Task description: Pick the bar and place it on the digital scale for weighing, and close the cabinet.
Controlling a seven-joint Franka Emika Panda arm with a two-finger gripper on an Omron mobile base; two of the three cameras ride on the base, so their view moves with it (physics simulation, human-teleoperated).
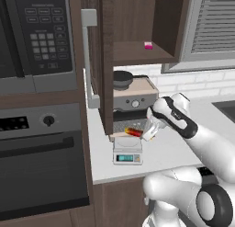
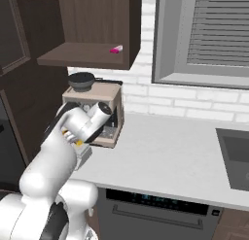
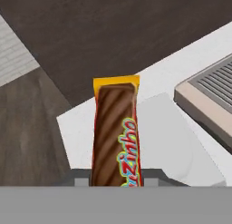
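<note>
My gripper [image 1: 146, 131] is shut on the bar [image 1: 133, 132], a red-brown wrapper with yellow ends, holding it lengthwise just above the digital scale [image 1: 127, 152]. The hand view shows the bar [image 3: 115, 137] sticking out between the fingers, over the scale's pale grey top [image 3: 170, 137]. The scale stands on the counter in front of the coffee machine, its blue-green display facing forward. The cabinet [image 1: 137, 24] is open, and its dark door [image 1: 106, 60] swings out toward me with the long grey handle [image 1: 90, 56]. In the right base view my arm and gripper hide most of the bar; a yellow end peeks out.
A brown-and-silver coffee machine [image 1: 133, 95] stands right behind the scale. A tiny pink-and-white block [image 1: 148, 45] lies on the cabinet shelf. Microwave [image 1: 36, 37] and oven [image 1: 41, 152] fill the left wall. White counter stretches right to a sink [image 2: 236, 156].
</note>
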